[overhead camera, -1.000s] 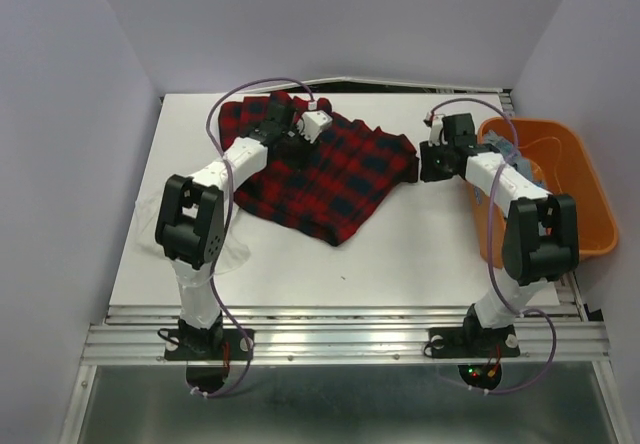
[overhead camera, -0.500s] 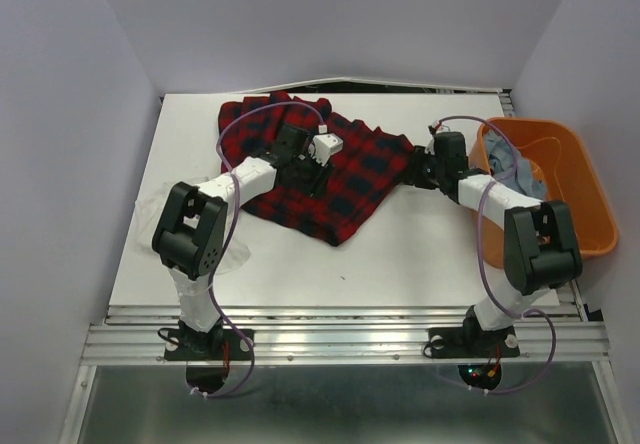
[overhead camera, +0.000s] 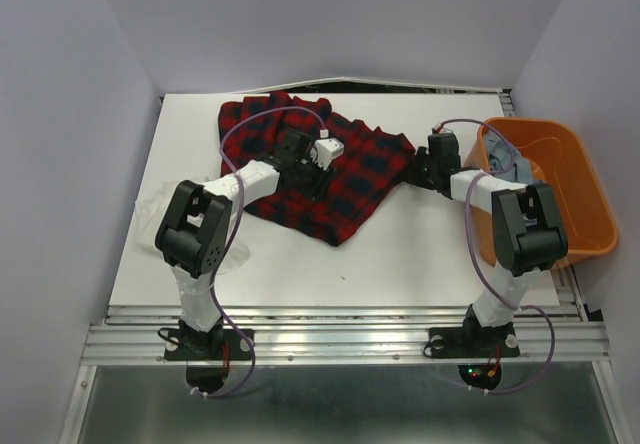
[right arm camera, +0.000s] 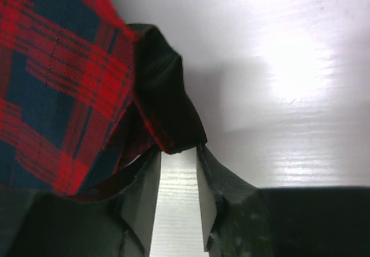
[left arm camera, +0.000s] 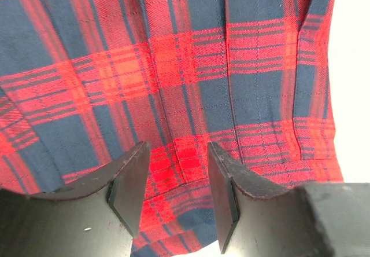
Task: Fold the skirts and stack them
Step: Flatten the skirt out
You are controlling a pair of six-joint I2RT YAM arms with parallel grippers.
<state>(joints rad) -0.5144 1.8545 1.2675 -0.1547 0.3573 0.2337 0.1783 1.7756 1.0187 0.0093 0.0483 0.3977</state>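
Plaid skirt point(overhead camera: 345, 179) lies spread over the far middle of the table point(overhead camera: 420, 254), its right corner close to the orange tub point(overhead camera: 580, 199); you have open white tabletop between it and the near edge. The left gripper point(left arm camera: 176, 155) hovers over the plaid, fingers half open, holding nothing. The right gripper point(right arm camera: 178, 161) sits at the skirt's dark-lined corner, jaws a narrow slit apart, table showing between. The denim skirt point(overhead camera: 527, 171) in the tub is partly hidden by the right arm.

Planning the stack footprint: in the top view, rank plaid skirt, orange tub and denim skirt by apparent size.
Largest: plaid skirt and orange tub, about alike, so unranked.
Smallest: denim skirt, only a bunch showing inside the tub.
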